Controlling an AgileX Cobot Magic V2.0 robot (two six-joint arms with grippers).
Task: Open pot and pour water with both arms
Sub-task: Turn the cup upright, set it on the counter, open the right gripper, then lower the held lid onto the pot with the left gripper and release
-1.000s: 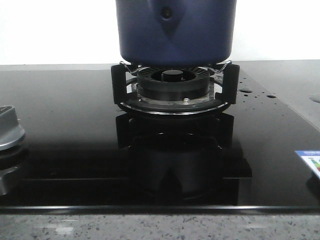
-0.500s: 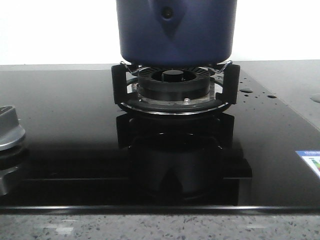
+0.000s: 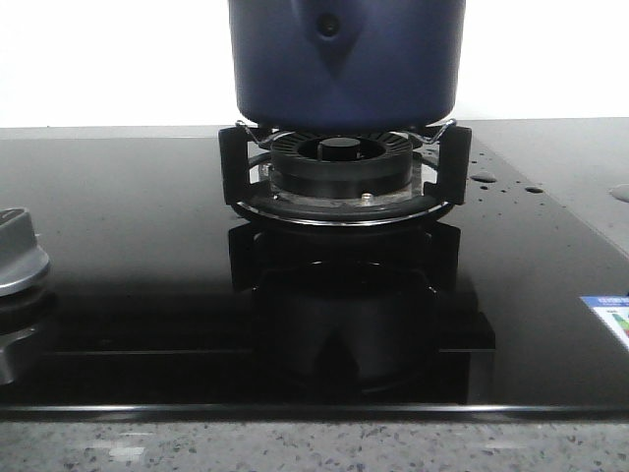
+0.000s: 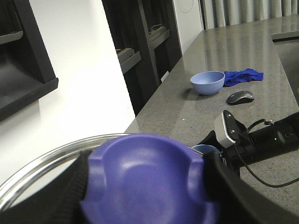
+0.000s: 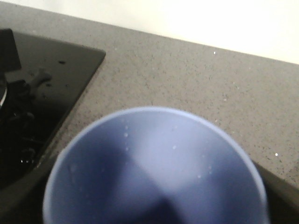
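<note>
The dark navy pot stands on the burner's black supports; its top is cut off in the front view. In the left wrist view my left gripper is shut on the purple-blue knob of the lid, whose metal rim curves behind it; the black fingers press both sides of the knob. In the right wrist view a light blue cup with droplets inside fills the frame, held in my right gripper, whose fingers are mostly hidden. The right arm and the cup show beyond the lid.
Black ribbed burner ring sits under the pot on the glass hob. A silver control knob is at the left and water drops at the right. On the grey counter are a blue bowl, blue cloth and a mouse.
</note>
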